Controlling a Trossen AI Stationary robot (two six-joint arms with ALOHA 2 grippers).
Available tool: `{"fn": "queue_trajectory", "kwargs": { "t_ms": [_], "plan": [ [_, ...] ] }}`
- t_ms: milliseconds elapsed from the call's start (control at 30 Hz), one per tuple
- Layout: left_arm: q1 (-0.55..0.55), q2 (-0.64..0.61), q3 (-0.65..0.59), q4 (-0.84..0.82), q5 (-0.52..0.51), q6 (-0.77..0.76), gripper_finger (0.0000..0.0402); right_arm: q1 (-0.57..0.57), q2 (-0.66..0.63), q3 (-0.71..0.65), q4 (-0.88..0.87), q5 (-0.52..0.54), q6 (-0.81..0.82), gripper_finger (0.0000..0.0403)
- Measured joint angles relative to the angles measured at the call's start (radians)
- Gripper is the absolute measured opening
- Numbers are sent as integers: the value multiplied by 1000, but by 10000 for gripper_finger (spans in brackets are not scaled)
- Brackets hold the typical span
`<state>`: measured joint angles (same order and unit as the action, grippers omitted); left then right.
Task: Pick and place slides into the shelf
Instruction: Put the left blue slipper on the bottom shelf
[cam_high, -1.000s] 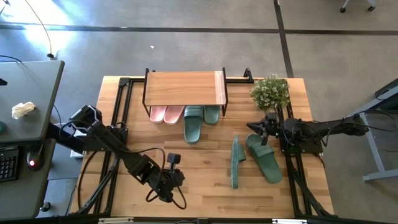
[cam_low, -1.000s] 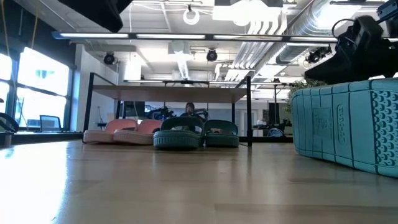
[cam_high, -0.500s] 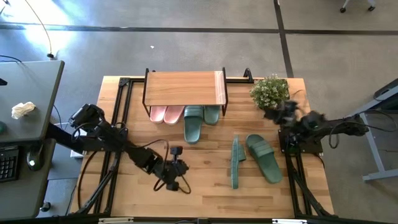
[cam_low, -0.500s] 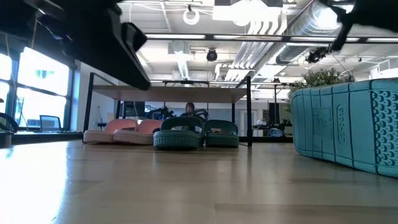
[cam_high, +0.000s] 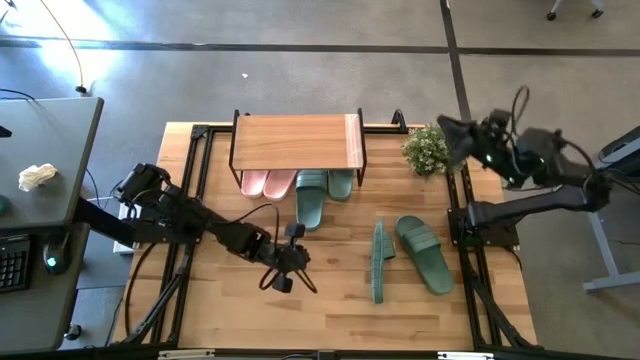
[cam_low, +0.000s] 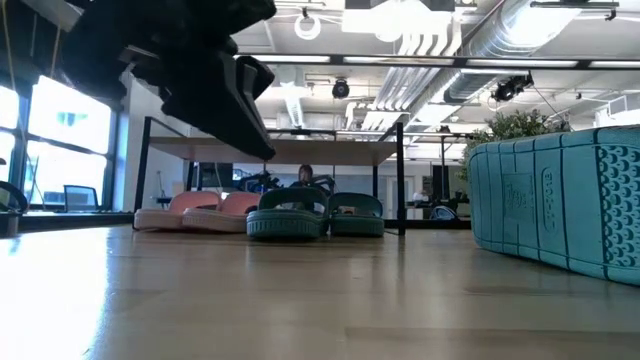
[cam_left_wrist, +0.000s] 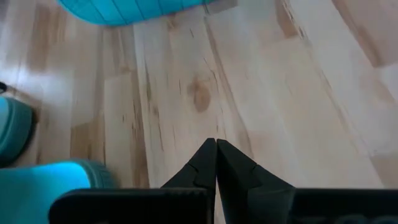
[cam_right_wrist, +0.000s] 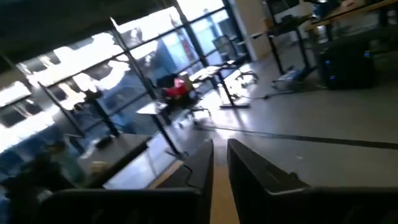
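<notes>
Change: left gripper (cam_high: 291, 258) has travelled from the table's 7 o'clock edge toward centre, now just short of the green slide (cam_high: 310, 203) that pokes out of the shelf (cam_high: 297, 140); jaws pressed shut, empty. Right gripper (cam_high: 447, 131) has lifted off the loose pair and swung up to 1 o'clock over the plant (cam_high: 430, 148); its fingers show a narrow gap, nothing between them.

Meaning: the right arm has quit the loose pair, and the left looks set to nudge the protruding slide home (a guess).

Slides: pink pair (cam_high: 266, 183) and two green (cam_high: 340, 182) under the shelf at 12 o'clock. Two green remain at 4 o'clock: one flat (cam_high: 424, 254), one on edge (cam_high: 378, 262). Ribbed straps, rubbery.
</notes>
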<state>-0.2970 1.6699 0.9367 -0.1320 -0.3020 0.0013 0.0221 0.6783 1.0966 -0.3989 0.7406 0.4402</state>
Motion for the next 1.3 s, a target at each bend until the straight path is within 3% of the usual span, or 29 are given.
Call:
{"fn": "queue_trajectory", "kwargs": {
  "t_ms": [100, 233, 300, 467, 567, 733, 833, 1033, 1300],
  "plan": [
    [4, 0, 0, 32, -1, 17, 2, -105, 161, 220, -202, -44, -13, 75],
    [4, 0, 0, 35, -18, -29, 1, -319, 381, 515, -435, -237, 15, 122],
    [2, 0, 0, 34, -23, -35, 1, -447, 498, 664, -559, -369, 49, 135],
    [2, 0, 0, 35, -23, -82, 1, -729, 801, 975, -782, -812, 53, 140],
    [2, 0, 0, 36, -23, -85, 1, -819, 980, 1113, -907, -933, 35, 134],
    [2, 0, 0, 39, -23, -90, 0, -877, 1219, 1261, -1096, -1010, 6, 122],
    [2, 0, 0, 36, -36, -103, 1, -875, 1289, 1217, -1104, -1048, -1, 118],
    [2, 0, 0, 7, -81, -114, 0, -852, 1392, 1184, -1096, -1065, -32, 117],
    [2, 0, 0, -16, -121, -116, 0, -815, 1418, 1184, -1035, -1019, -21, 117]
  ]
}}
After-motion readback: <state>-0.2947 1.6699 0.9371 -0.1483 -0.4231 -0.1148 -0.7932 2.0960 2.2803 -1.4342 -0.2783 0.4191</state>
